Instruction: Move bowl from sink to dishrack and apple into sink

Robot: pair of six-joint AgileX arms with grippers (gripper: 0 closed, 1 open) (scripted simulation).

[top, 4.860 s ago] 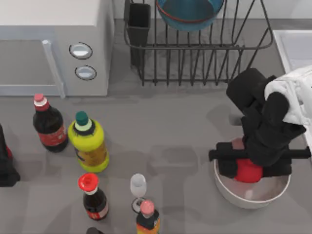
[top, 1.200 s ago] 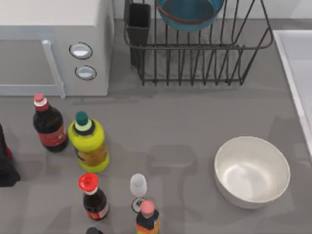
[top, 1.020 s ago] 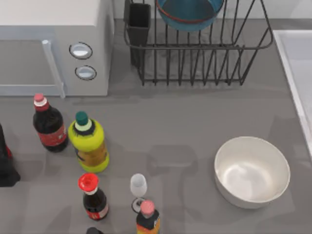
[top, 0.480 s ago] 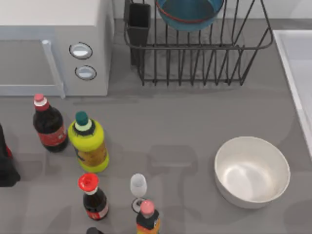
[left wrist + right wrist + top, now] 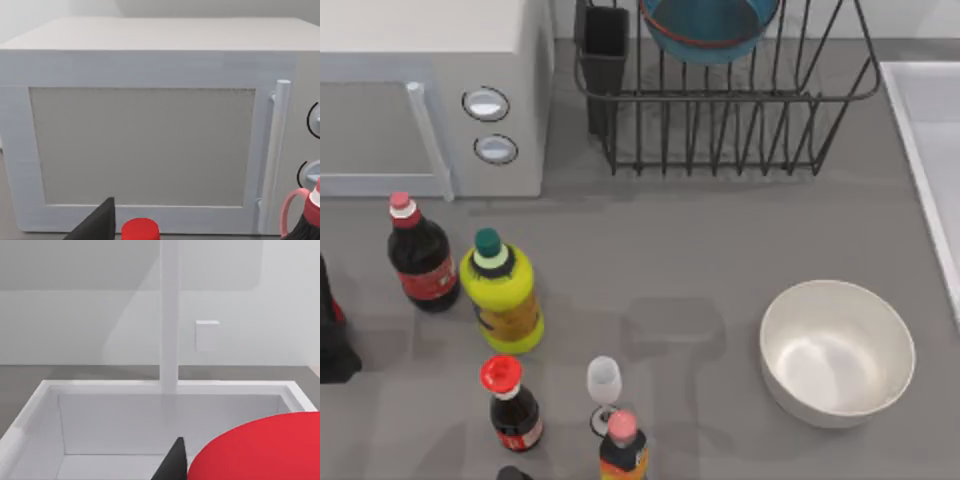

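The teal-blue bowl [image 5: 708, 30] stands among the tines of the black dishrack [image 5: 720, 97] at the back of the table. The red apple [image 5: 260, 450] looms close in the right wrist view. My right gripper [image 5: 235, 465] is shut on it, one black finger [image 5: 172, 462] showing beside it. The apple hangs above the pale sink [image 5: 115, 386], whose raised rim [image 5: 920, 100] runs along the table's right edge. A dark part of my left gripper [image 5: 100, 225] shows in front of the microwave door.
A white bowl [image 5: 837, 352] with nothing in it sits at the front right. The microwave [image 5: 430, 90] fills the back left. Several bottles [image 5: 503, 290] and a small glass [image 5: 604, 385] crowd the front left. A red bottle cap [image 5: 140, 229] sits near the left gripper.
About five seconds ago my right gripper was down in the white bowl on the apple. Both have since left the top view and the white bowl is empty. Nothing moved there in the last second.
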